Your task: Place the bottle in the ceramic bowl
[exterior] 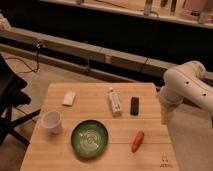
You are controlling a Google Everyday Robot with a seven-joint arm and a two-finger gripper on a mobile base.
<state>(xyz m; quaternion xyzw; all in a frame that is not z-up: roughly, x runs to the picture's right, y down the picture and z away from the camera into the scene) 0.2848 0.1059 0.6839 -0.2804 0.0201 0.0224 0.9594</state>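
A white bottle [115, 102] lies on its side on the wooden table [55, 160], at the back middle. The green ceramic bowl [89, 138] stands in front of it, toward the table's front, and holds nothing. My gripper [166, 115] hangs from the white arm [187, 85] at the table's right edge. It is to the right of the bottle and apart from it, with a black object between them.
A small black block [134, 105] lies just right of the bottle. An orange carrot [137, 141] lies at the front right. A white cup [52, 122] stands at the left and a white packet [69, 98] at the back left. A black chair [10, 100] stands left of the table.
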